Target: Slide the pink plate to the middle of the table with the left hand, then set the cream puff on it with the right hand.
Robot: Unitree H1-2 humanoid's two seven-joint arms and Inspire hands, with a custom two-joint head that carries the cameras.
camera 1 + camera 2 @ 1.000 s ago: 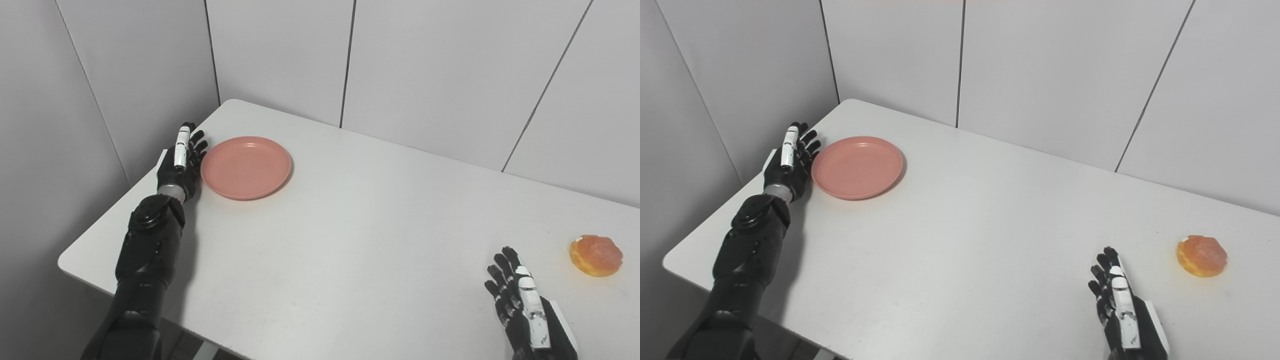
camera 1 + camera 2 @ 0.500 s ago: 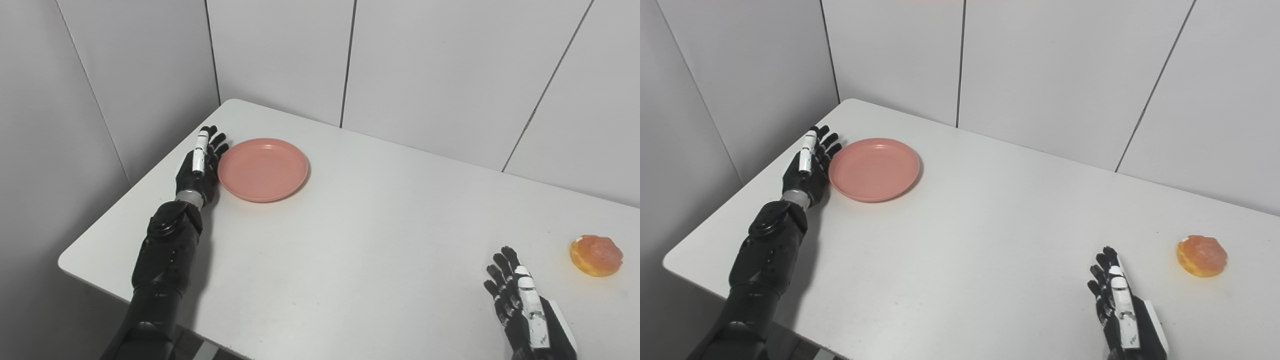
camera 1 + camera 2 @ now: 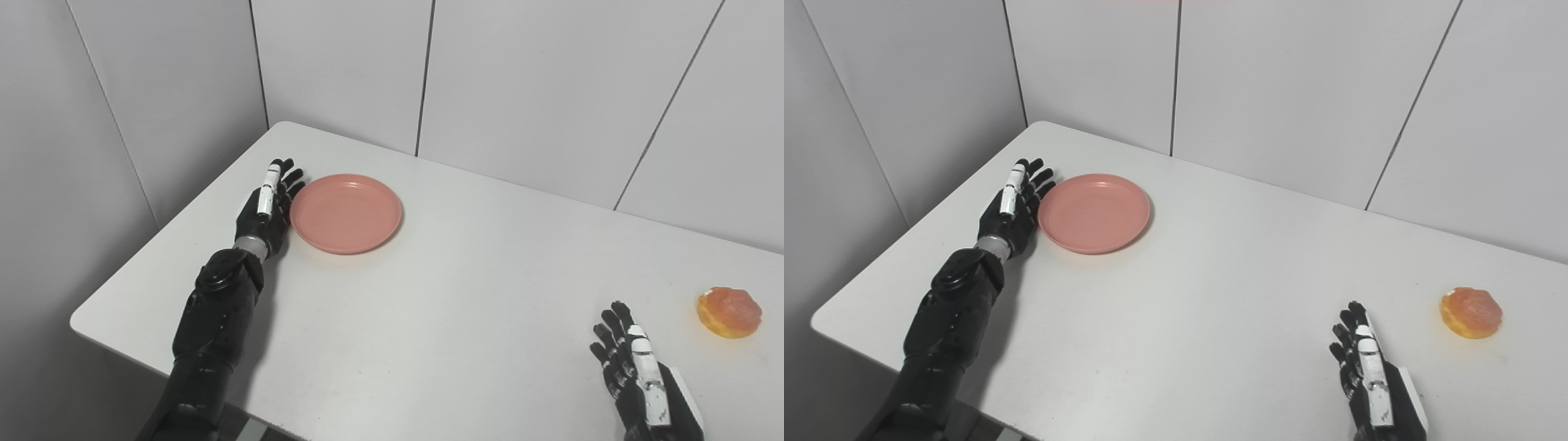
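Left hand: the left hand (image 3: 264, 208) stands on edge with fingers straight and spread, grasping nothing, its palm side against the near-left rim of the pink plate.
Pink plate: the pink plate (image 3: 346, 213) lies flat and bare on the white table (image 3: 429, 294), at about 10 o'clock from the table's middle, near the far-left corner.
Right hand: the right hand (image 3: 1366, 373) rests at about 4 o'clock, fingers straight and apart, released, touching nothing.
Cream puff: the cream puff (image 3: 729, 312) sits on the table at about 3 o'clock, near the right edge, apart from the right hand and well apart from the plate.
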